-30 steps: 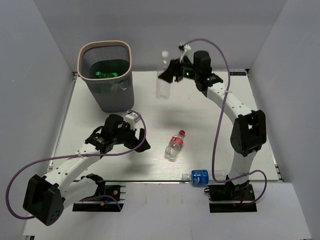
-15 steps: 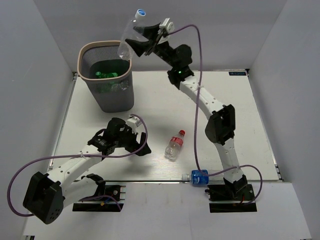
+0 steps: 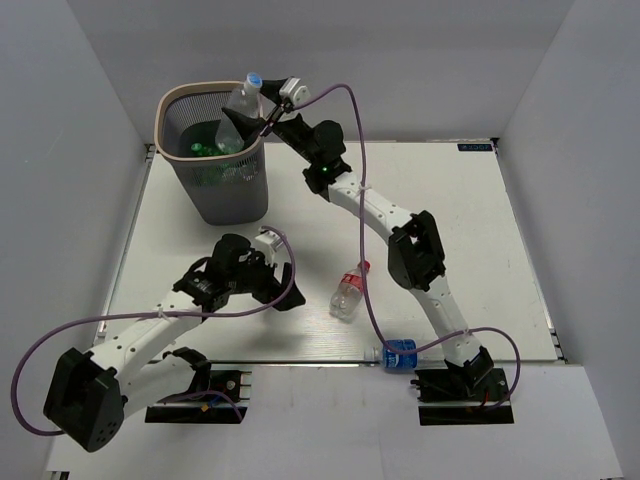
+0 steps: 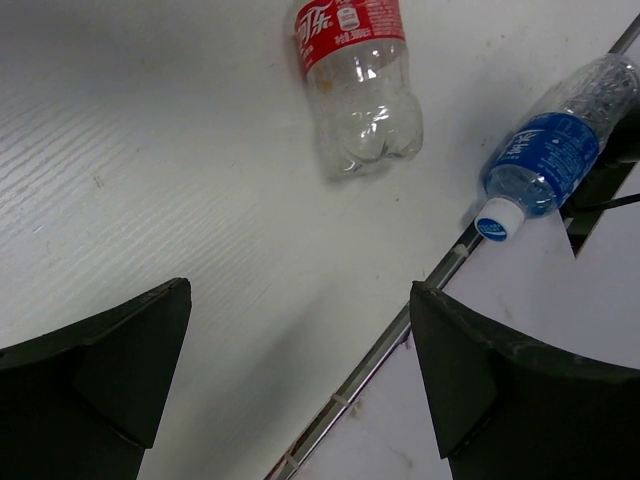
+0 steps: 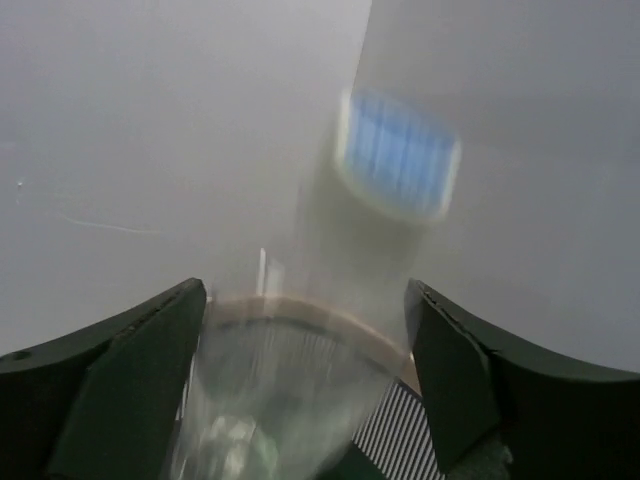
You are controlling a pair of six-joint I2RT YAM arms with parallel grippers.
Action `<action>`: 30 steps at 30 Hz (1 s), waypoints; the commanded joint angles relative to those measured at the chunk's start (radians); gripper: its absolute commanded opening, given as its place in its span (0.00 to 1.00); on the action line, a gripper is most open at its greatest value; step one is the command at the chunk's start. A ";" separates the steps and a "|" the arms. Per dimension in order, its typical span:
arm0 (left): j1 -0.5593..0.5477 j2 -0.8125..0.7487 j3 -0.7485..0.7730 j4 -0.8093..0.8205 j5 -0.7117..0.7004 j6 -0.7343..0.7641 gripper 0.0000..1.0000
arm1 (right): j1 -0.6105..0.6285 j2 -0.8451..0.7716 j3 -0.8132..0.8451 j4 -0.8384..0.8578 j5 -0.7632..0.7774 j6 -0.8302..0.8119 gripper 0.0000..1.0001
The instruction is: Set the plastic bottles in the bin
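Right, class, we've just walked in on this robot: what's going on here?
The right end effector is stretched over the bin, jaws wide. The clear blue-capped bottle between them is blurred, apparently dropping in. Green bottles already lie inside. The left end effector hovers open and empty above the table, where a red-labelled bottle and a blue-labelled bottle lie, not yet picked up.

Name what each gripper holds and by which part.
The left gripper holds nothing, jaws open. The right gripper has the clear bottle between its jaws above the bin; it is being released.
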 commanded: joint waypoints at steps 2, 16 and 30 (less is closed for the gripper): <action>-0.021 0.036 0.071 0.076 0.054 -0.011 1.00 | -0.017 -0.065 -0.017 0.066 0.011 -0.082 0.88; -0.159 0.340 0.284 0.283 -0.014 -0.011 1.00 | -0.226 -0.533 -0.302 -0.723 0.067 -0.068 0.00; -0.401 0.765 0.583 0.021 -0.365 -0.013 1.00 | -0.616 -1.003 -0.920 -1.397 -0.269 -0.232 0.81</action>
